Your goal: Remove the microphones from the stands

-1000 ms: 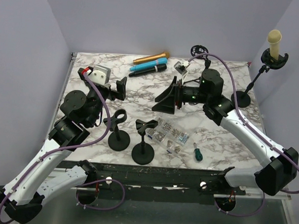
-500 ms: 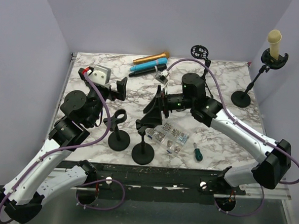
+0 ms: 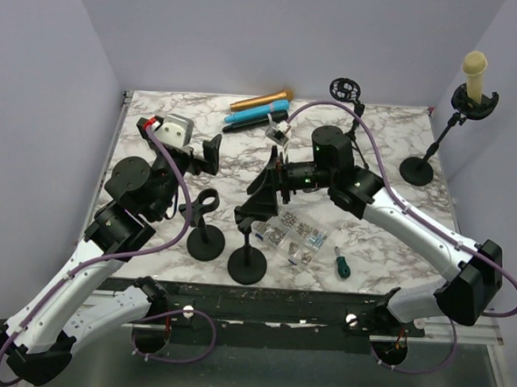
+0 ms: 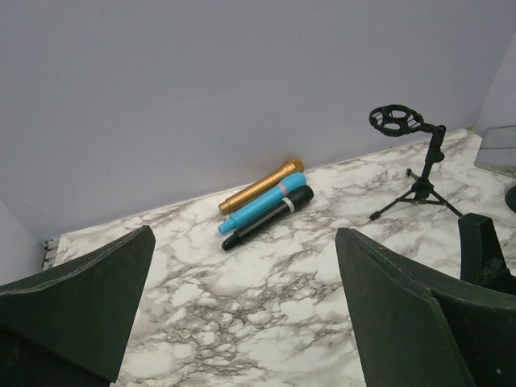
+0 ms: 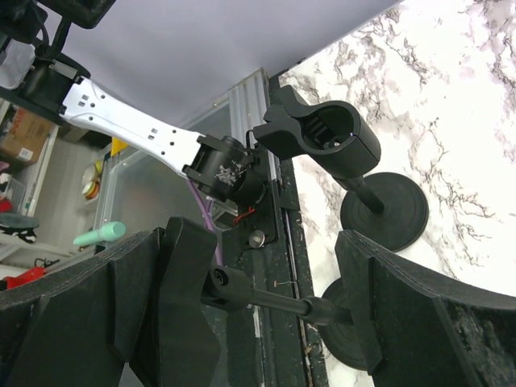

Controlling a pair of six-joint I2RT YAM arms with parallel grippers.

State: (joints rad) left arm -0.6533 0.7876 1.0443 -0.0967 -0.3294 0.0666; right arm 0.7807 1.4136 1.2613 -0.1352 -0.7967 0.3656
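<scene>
Table (image 3: 394,132): white marble top, walled at the back and on both sides.
Right arm (image 3: 415,225): reaches from 5 o'clock toward the table's centre.
Left arm (image 3: 126,203): rises at 8 o'clock, wrist over the left half.
Tall stand (image 3: 437,145): round base at 2 o'clock, rod leaning out past the right edge.
Microphone (image 3: 475,73): cream, upright in the tall stand's clip, well apart from both grippers.
Short stands (image 3: 205,230): two, empty clips, side by side at 6 to 7 o'clock.
Tripod mount (image 3: 344,87): ring holder, empty, at 12 to 1 o'clock.
Loose microphones (image 3: 262,100): gold, blue and black, lying together at 12 o'clock.
Right gripper (image 3: 269,192): jaws spread wide, gripping nothing; a short stand's clip sits just below it.
Left gripper (image 4: 242,306): jaws spread wide, nothing between them.
Parts bag (image 3: 295,235): clear, at 6 o'clock.
Screwdriver (image 3: 341,264): green handle, just right of the bag.
</scene>
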